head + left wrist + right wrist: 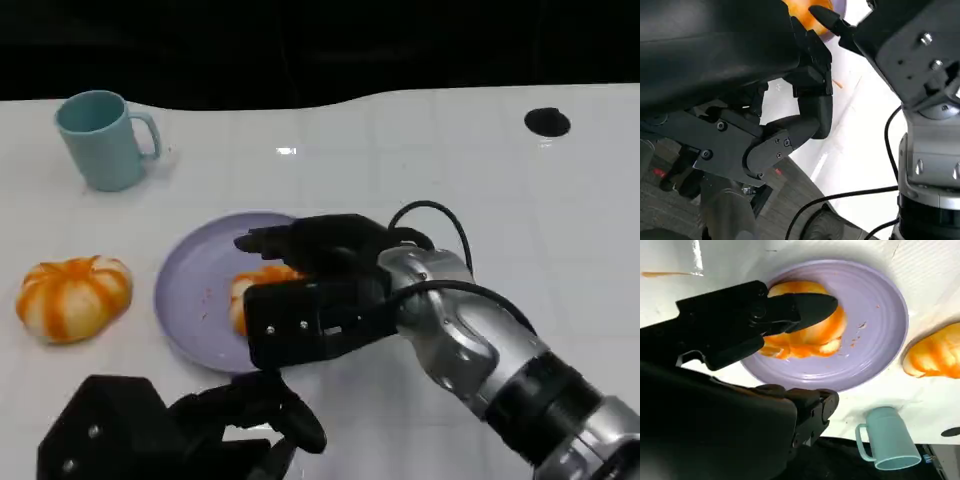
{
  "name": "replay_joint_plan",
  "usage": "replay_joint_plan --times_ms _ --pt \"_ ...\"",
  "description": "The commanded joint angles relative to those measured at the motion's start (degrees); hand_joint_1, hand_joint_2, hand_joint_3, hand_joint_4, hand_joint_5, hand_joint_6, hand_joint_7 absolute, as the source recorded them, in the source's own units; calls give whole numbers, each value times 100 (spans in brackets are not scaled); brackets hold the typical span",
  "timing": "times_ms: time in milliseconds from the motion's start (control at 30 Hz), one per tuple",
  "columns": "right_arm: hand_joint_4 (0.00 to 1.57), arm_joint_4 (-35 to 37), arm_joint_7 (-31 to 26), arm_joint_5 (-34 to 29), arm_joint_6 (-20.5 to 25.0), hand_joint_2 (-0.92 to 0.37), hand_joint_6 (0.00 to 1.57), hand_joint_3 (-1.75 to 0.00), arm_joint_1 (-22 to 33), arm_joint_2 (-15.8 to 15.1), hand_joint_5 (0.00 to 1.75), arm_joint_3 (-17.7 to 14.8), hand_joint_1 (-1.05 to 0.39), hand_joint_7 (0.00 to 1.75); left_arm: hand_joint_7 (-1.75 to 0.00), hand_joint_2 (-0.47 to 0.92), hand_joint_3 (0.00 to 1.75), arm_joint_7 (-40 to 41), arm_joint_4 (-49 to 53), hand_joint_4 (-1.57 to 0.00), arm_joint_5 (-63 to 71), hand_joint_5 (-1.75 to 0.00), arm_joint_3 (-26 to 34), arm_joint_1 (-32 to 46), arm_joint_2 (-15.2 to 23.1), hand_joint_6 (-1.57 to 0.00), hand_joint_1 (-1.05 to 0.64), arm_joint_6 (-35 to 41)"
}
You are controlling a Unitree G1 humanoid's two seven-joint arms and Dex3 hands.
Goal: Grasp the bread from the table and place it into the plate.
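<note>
white table (420, 160) seen from the head view, largest thing in frame; one of it. right forearm (500, 350) comes in from 4 o'clock toward centre.

right hand (310, 290) is held over the plate (185, 290), fingers spread either side of the bread (262, 283) that lies in the plate. in the right wrist view one finger (805, 310) lies across the top of the bread (810, 335); the hand is opening, not gripping it. left hand (190, 425) sits low at 7 o'clock, fingers curled in, nothing seen in them.

plate: one, lilac, just left of centre, crumbs and orange smears on its floor (875, 320).

bread: two counted. one in the plate, under the right hand. a second bread (75, 297) lies on the table at 9 o'clock, apart from the plate.

mug (102, 140): one, teal, upright, at 10 o'clock. one black round mark (547, 122) at 2 o'clock on the table.

handling, judged: bread is taken to be light, soft, easily dented, glaze possibly tacky. hold is best taken across the domed sides, gently, not pressed from the top. the second bread looks open on all sides for such a hold.
</note>
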Motion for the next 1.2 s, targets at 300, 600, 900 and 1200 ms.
replay_joint_plan --times_ms 300,600,900,1200 --pt "7 -1984 315 196 -18 -92 17 -31 857 -807 21 -247 -81 1 -171 70 97 33 -78 -71 -5 -175 65 1 54 -46 -37 -3" --pt "23 -3462 332 697 -411 -92 32 -21 1949 -1542 36 -785 -68 7 -170 69 96 48 -112 -70 31 -175 55 69 68 -45 -38 -40" --pt "70 -4402 -395 1026 -929 -92 75 -11 3328 -1824 63 -1520 -37 24 -162 74 92 36 -159 -71 22 -175 46 237 47 -49 -33 -182" --pt "79 -4524 -856 1732 -1645 -66 92 -69 4248 -1949 158 -2251 -4 81 -157 80 84 17 -48 -71 100 -175 28 256 13 -51 -33 -359"
